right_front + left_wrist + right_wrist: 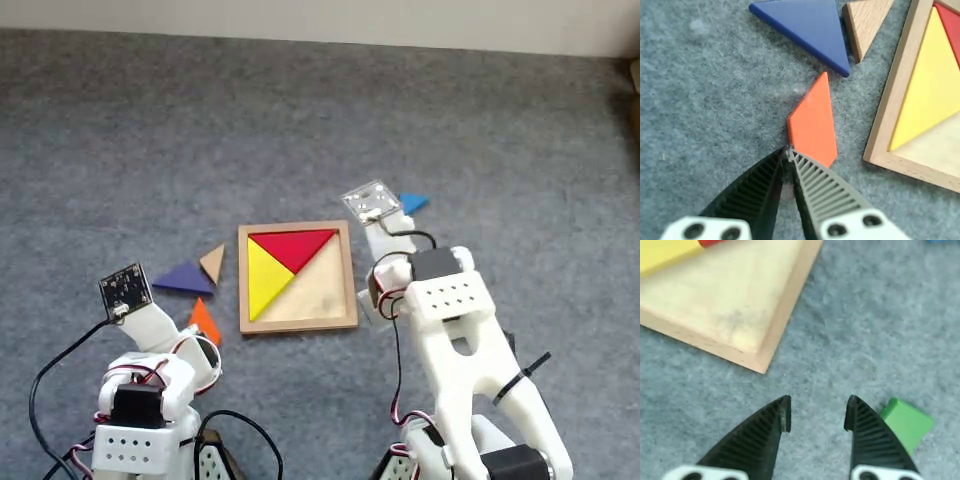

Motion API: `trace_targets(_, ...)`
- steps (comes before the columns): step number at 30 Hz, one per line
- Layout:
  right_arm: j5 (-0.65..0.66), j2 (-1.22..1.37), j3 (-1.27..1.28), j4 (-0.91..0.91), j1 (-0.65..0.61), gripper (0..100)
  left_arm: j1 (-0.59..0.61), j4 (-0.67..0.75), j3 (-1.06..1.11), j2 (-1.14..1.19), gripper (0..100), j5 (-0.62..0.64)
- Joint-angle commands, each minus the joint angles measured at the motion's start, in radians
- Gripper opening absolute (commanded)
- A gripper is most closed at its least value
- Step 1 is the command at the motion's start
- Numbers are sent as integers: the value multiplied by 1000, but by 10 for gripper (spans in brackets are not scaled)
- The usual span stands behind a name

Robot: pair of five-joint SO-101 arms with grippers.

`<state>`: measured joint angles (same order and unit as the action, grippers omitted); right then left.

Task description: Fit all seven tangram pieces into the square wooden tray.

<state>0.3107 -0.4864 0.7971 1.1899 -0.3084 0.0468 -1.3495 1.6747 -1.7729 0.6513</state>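
Observation:
The square wooden tray (349, 280) holds a red triangle (295, 247) and a yellow triangle (265, 277); its other half is bare wood. Left of it lie a wooden triangle (212, 262), a dark blue triangle (183, 278) and an orange parallelogram (204, 320). My left gripper (788, 152) is shut, its tips meeting at the near corner of the orange parallelogram (812, 122). My right gripper (817, 412) is open over bare carpet just off the tray's corner (760, 357). A green piece (905, 422) lies outside one of its fingers. A light blue triangle (413, 203) lies beyond the tray to the right.
Grey carpet covers the table. The left arm (150, 400) stands at the front left, and the right arm (460, 340) rises beside the tray's right edge. In the left wrist view the dark blue triangle (807, 25) and wooden triangle (865, 22) lie past the orange piece.

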Motion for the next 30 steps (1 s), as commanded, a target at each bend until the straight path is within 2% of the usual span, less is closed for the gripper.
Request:
trace_targets(1, 6, -44, -51, 22, 127, 200, -19, -35, 22, -53, 6, -2)
trace_targets(6, -34, -41, -8, 2, 315, 301, -19, -35, 22, -53, 6, -2)
trace_targets(9, -38, -18, 59, -84, 364, 307, -19, -35, 22, -53, 6, -2)
trace_targets(16, -43, 59, 147, -231, 371, 307, -19, -35, 22, -53, 6, -2)
trace_targets(21, -106, 156, 143, -266, 369, 307, -19, -35, 22, -53, 6, -2)
trace_targets(30, -106, 390, 51, -292, 329, 307, -19, -35, 22, -53, 6, -2)
